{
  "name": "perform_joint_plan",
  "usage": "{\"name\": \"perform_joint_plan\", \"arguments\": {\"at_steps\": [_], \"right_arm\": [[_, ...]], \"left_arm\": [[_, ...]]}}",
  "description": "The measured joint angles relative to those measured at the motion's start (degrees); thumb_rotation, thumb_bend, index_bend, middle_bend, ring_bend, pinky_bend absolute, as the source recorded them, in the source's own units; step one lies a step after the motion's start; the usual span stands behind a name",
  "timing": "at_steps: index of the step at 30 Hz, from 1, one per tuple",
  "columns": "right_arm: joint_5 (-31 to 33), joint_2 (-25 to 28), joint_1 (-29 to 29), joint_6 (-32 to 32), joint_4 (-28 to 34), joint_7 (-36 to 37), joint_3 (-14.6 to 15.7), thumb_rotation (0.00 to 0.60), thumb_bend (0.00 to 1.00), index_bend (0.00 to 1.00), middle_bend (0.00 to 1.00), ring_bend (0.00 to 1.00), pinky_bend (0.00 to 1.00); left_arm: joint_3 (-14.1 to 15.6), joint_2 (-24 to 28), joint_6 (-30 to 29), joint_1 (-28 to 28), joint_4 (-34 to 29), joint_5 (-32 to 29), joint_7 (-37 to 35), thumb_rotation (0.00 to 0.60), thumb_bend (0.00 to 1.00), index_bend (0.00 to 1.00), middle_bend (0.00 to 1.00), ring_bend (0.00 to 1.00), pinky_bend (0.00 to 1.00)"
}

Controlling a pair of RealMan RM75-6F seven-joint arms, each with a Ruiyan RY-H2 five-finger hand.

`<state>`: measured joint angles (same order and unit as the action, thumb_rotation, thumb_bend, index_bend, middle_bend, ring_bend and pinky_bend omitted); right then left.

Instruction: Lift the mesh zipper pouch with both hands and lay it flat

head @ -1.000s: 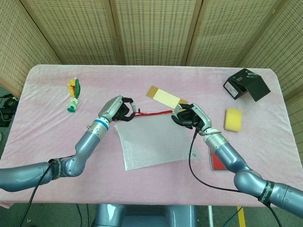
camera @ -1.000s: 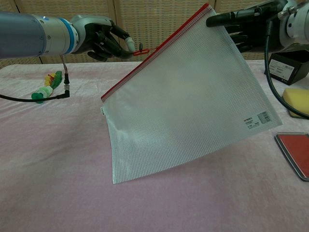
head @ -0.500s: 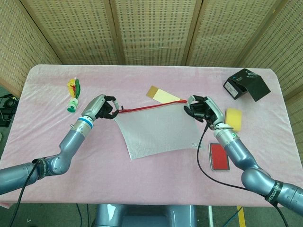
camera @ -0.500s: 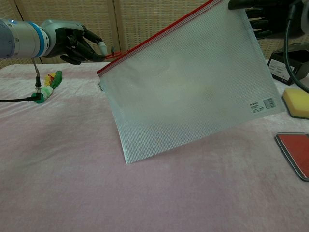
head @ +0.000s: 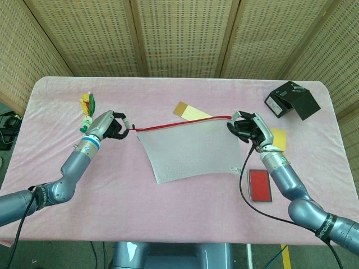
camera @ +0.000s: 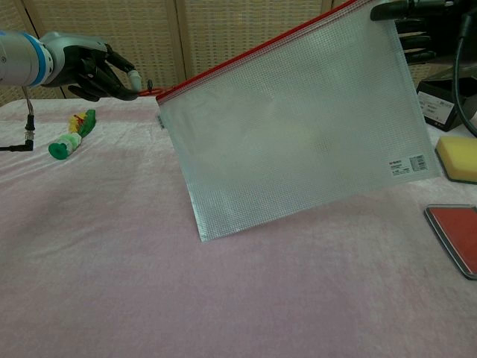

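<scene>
I have the pouch (camera: pixel 298 127) hanging taut above the worktop (head: pixel 185 224), my left hand (head: pixel 106 126) pinching its red pull, my right hand (head: pixel 249 126) pinching the far top corner. Lift seems done; next, I'd lower both evenly to lay it flat.

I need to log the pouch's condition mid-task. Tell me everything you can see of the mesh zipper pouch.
The mesh zipper pouch is a flat, rectangular, translucent white mesh sleeve with a red zipper along its top edge and a small printed label near one lower corner. It hangs in the air, tilted, its lower corner near the pink cloth. The left hand holds the zipper end; the right hand holds the opposite top corner.
</scene>
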<state>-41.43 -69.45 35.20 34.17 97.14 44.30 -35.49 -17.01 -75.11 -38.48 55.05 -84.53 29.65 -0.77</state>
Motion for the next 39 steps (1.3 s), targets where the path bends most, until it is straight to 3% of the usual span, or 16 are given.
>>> {"name": "perform_joint_plan", "arguments": {"at_steps": [15, 17, 18, 19, 20, 21, 22, 25, 33, 35, 36, 38, 39], "right_arm": [[1.11, -0.24, 0.70, 0.09, -1.33, -1.05, 1.06, 0.600, 0.90, 0.81, 0.97, 0.96, 1.00], [0.85, -0.17, 0.73, -0.25, -1.48, -1.16, 1.16, 0.600, 0.81, 0.77, 0.97, 0.96, 1.00], [0.53, -0.14, 0.73, -0.28, -1.57, -1.33, 1.27, 0.600, 0.64, 0.66, 0.97, 0.96, 1.00], [0.18, -0.09, 0.75, -0.28, -1.68, -1.67, 1.45, 0.600, 0.40, 0.49, 0.96, 0.96, 1.00], [-0.31, 0.02, 0.81, -0.31, -1.81, -2.35, 1.82, 0.600, 0.24, 0.37, 0.96, 0.96, 1.00], [-0.70, 0.15, 0.89, -0.36, -1.92, -3.02, 2.15, 0.600, 0.08, 0.21, 0.95, 0.96, 1.00], [-1.12, 0.30, 0.98, -0.31, -2.03, -3.82, 2.51, 0.600, 0.01, 0.11, 0.94, 0.96, 1.00], [-2.56, 0.58, 1.31, 1.23, -2.42, -7.61, 3.99, 0.600, 0.00, 0.01, 0.93, 0.96, 1.00], [-6.77, 2.40, 0.92, 13.89, -1.48, -23.29, 9.19, 0.600, 0.00, 0.00, 0.92, 0.95, 1.00], [-10.00, 3.04, -0.03, 17.13, -1.37, -26.59, 10.96, 0.600, 0.00, 0.01, 0.88, 0.91, 1.00], [-11.83, 3.22, -0.54, 18.62, -1.54, -27.88, 11.79, 0.600, 0.00, 0.03, 0.83, 0.87, 0.98], [-16.98, 3.41, -1.98, 23.04, -2.55, -31.08, 13.98, 0.600, 0.00, 0.05, 0.66, 0.71, 0.83], [-19.45, 3.47, -2.70, 25.18, -3.25, -32.48, 15.04, 0.600, 0.00, 0.05, 0.52, 0.56, 0.64]], "left_arm": [[2.41, 0.82, 1.07, 2.70, 1.20, -5.12, 3.13, 0.600, 0.72, 0.86, 0.98, 0.91, 1.00], [2.33, 0.81, 1.17, 2.67, 1.19, -5.10, 2.84, 0.600, 0.62, 0.80, 0.98, 0.91, 1.00], [2.24, 0.82, 1.24, 2.61, 1.17, -5.01, 2.63, 0.600, 0.43, 0.68, 0.98, 0.91, 1.00], [2.10, 0.84, 1.37, 2.48, 1.14, -4.79, 2.25, 0.600, 0.22, 0.48, 0.98, 0.91, 1.00], [1.98, 0.86, 1.50, 2.36, 1.12, -4.58, 1.94, 0.600, 0.10, 0.33, 0.98, 0.91, 1.00], [1.88, 0.92, 1.74, 2.24, 1.10, -4.32, 1.64, 0.600, 0.01, 0.14, 0.98, 0.91, 1.00], [1.75, 1.04, 2.04, 2.07, 1.07, -3.88, 1.30, 0.600, 0.00, 0.03, 0.98, 0.91, 1.00], [1.38, 1.43, 2.14, 1.42, 0.88, -2.23, 0.42, 0.600, 0.00, 0.00, 0.97, 0.91, 1.00], [0.65, 4.72, -3.92, -2.48, -3.27, 4.98, -0.98, 0.600, 0.00, 0.00, 0.97, 0.90, 1.00], [0.84, 6.09, -6.86, -4.17, -4.99, 7.73, -0.97, 0.600, 0.00, 0.00, 0.90, 0.85, 0.98], [1.07, 6.61, -8.39, -4.94, -5.58, 9.13, -0.77, 0.600, 0.00, 0.00, 0.77, 0.73, 0.91], [1.95, 7.67, -12.63, -6.94, -6.85, 12.82, 0.13, 0.600, 0.00, 0.00, 0.39, 0.41, 0.65], [2.49, 8.12, -14.66, -7.93, -7.39, 14.54, 0.67, 0.600, 0.00, 0.00, 0.18, 0.20, 0.43]]}}
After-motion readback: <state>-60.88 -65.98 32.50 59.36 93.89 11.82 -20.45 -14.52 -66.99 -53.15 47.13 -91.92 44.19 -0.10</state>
